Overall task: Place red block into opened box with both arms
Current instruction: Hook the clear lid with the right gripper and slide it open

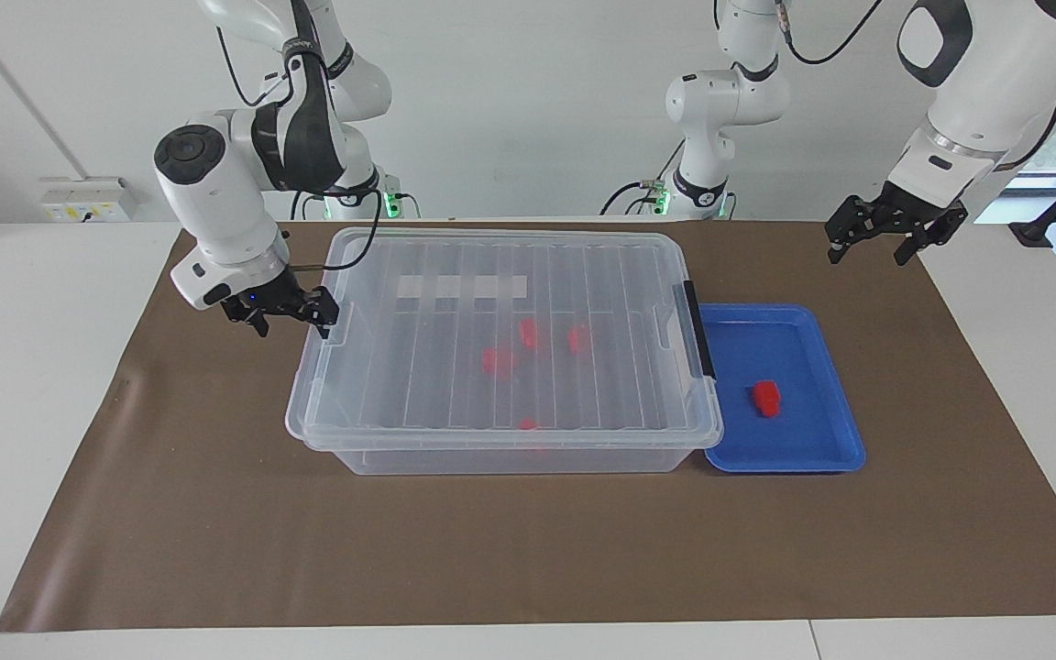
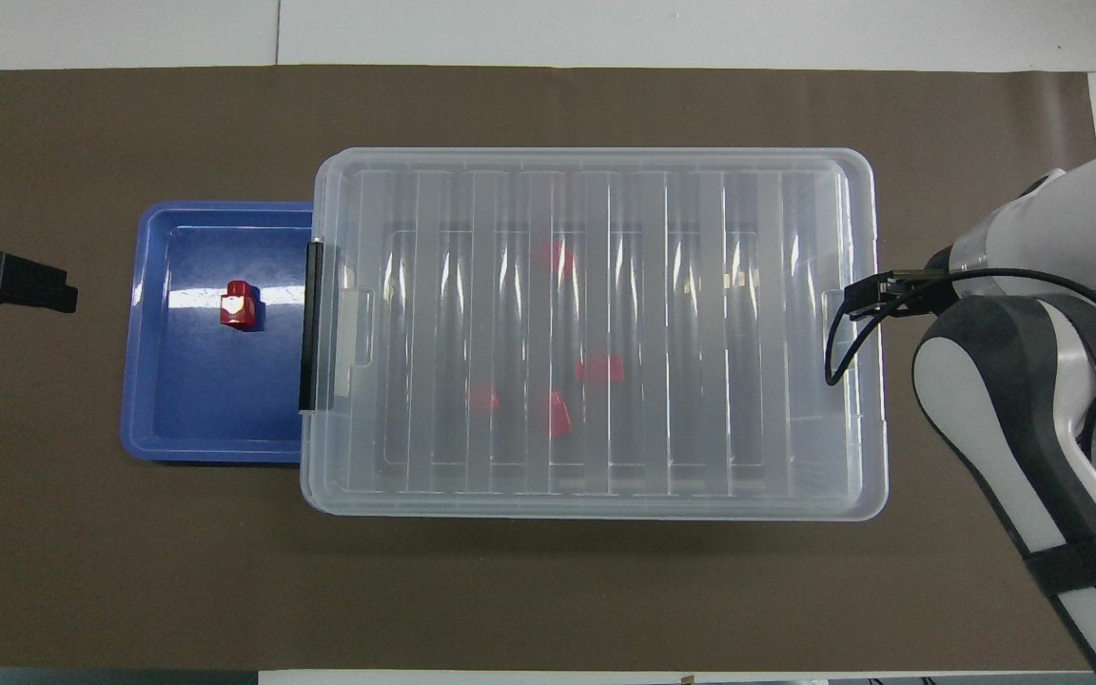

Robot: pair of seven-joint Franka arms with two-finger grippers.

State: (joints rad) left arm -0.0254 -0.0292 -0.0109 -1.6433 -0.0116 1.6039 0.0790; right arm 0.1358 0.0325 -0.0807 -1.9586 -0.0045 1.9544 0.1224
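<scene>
The red block (image 1: 766,397) (image 2: 239,304) lies in a shallow blue tray (image 1: 812,454) (image 2: 215,428). Beside the tray stands the clear box (image 1: 491,458) (image 2: 596,160) with its ribbed lid down. A black latch bar (image 1: 698,330) (image 2: 310,323) sits on the box end next to the tray. Several other red blocks (image 1: 528,335) (image 2: 557,414) show through the lid. My right gripper (image 1: 288,316) (image 2: 876,288) is open and low at the lid's rim on the right arm's end of the box, one finger close against that rim. My left gripper (image 1: 867,255) (image 2: 34,283) hangs open over the mat, apart from the tray.
A brown mat (image 1: 528,550) covers the table under the box and tray. Two slimmer white arms (image 1: 720,101) stand at the robots' edge of the table. A black cable (image 2: 838,352) loops from the right wrist over the box's end.
</scene>
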